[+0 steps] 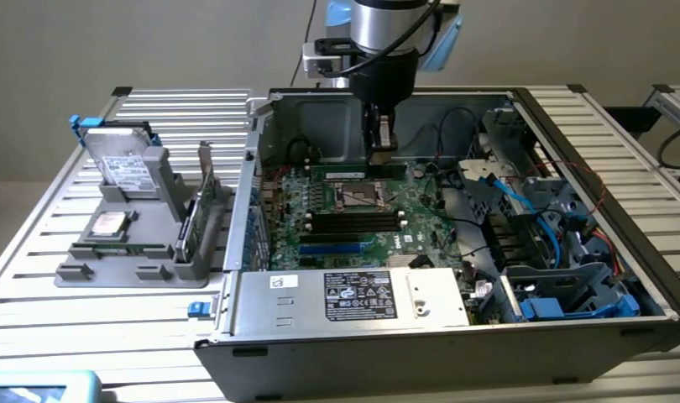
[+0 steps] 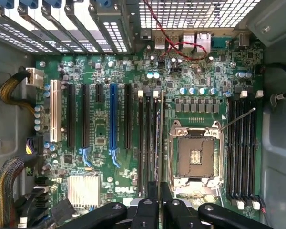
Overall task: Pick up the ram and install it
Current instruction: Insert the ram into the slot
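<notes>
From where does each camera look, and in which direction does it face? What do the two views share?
Exterior view: off the arm, raised, looking down at an angle into the open computer case; the arm and gripper show.
Wrist view: on the wrist, facing down onto the motherboard; the gripper shows, shut on the ram.
Shared: motherboard, CPU socket, gripper, ram.

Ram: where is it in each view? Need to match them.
Exterior view: ram held broadside under the gripper, just above the CPU socket in the picture.
Wrist view: ram edge-on, a thin strip running from the gripper alongside the CPU socket.
Shared landmark: CPU socket.
</notes>
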`<state>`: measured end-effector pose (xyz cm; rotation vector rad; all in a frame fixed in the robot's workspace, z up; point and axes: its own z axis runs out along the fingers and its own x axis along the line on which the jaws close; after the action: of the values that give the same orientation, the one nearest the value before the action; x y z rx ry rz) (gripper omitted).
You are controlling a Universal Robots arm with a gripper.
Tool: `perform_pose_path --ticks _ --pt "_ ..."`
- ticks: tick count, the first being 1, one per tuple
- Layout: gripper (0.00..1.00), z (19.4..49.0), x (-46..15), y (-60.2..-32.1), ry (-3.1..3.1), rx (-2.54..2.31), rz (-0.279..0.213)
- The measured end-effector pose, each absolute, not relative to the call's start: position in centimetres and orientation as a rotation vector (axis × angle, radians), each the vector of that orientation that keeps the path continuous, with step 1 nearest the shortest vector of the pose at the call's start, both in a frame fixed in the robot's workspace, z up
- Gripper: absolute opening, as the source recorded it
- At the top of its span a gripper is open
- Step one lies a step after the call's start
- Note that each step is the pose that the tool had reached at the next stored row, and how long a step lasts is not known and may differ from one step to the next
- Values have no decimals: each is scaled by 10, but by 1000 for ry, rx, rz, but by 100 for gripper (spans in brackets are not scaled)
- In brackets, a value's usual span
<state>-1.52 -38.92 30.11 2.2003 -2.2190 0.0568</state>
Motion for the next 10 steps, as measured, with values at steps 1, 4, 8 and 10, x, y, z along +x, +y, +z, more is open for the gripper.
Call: perform_pose_path --ticks 1,4,8,10 --pt "14 301 -15 -391 -2220 2200 57" --pt "14 300 -15 -393 -2222 2197 57" --pt "14 295 -15 -394 -2227 2194 55" --pt "14 292 -15 -394 -2228 2193 55"
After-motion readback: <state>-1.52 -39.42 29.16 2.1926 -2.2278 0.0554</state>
